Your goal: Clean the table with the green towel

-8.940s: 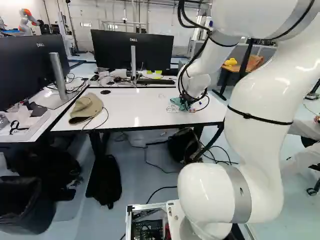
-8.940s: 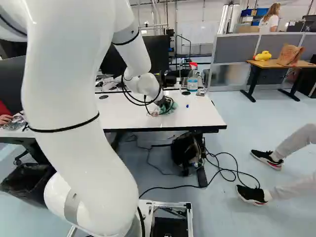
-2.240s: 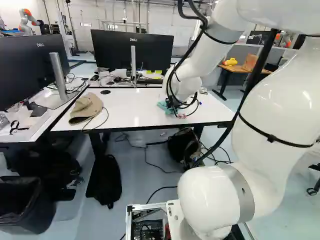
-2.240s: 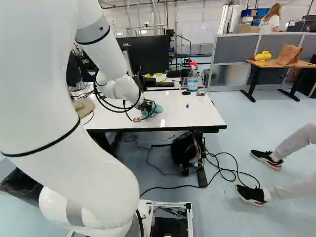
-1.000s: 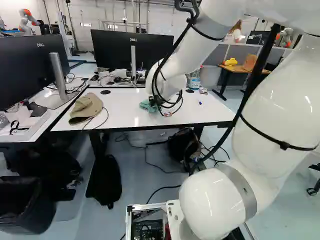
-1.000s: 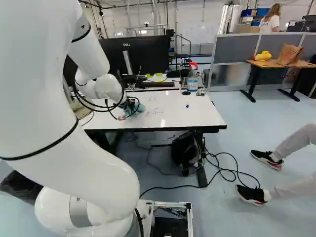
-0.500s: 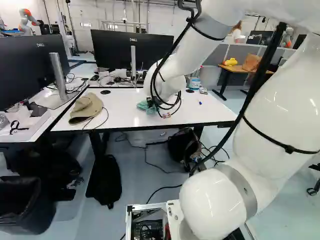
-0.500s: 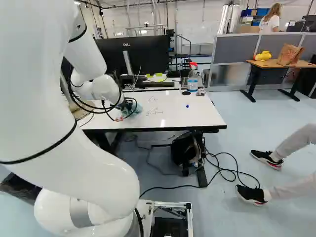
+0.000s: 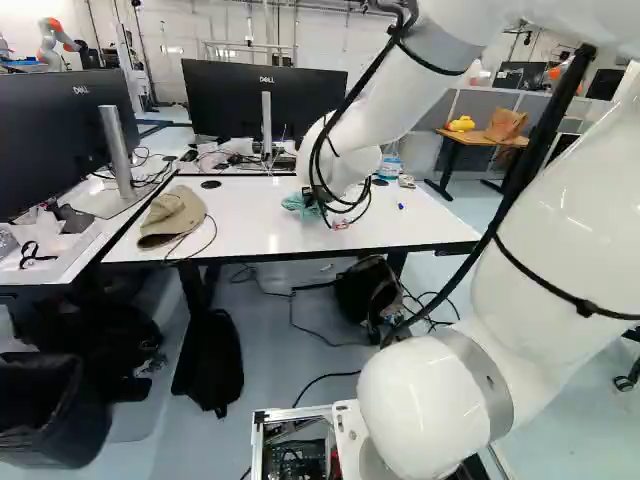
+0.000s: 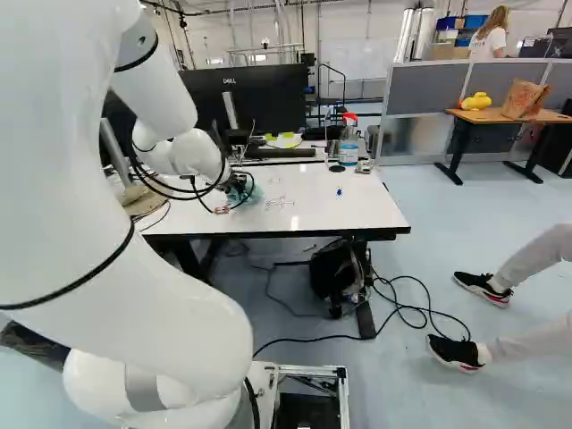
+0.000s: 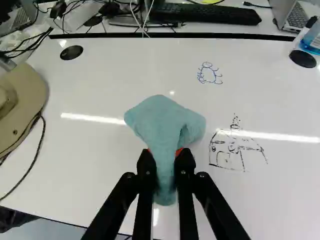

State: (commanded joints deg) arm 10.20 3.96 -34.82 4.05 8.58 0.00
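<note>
In the right base view my gripper (image 10: 238, 188) is low over the white table (image 10: 349, 210), partly hidden by cables. The wrist view shows the gripper (image 11: 164, 156) shut on the green towel (image 11: 162, 117), which is pinched between both fingers and spreads out ahead of them. Whether the towel touches the tabletop I cannot tell. A black house-like drawing (image 11: 235, 150) lies beside the towel, apart from it, and a small blue doodle (image 11: 209, 74) is farther ahead on the same side.
A tan hat (image 9: 172, 216) with a cord lies at the table's left end. Along the back are monitors (image 9: 265, 100), a keyboard (image 11: 205, 14) and a spray bottle (image 10: 349, 143). A small blue object (image 10: 339, 191) sits near the right end. Another robot (image 9: 55, 42) stands far back.
Over several seconds my arm has carried the towel leftward across the table. In the last half second, arm and towel have shifted slightly right and toward the table's back. The base has stayed put.
</note>
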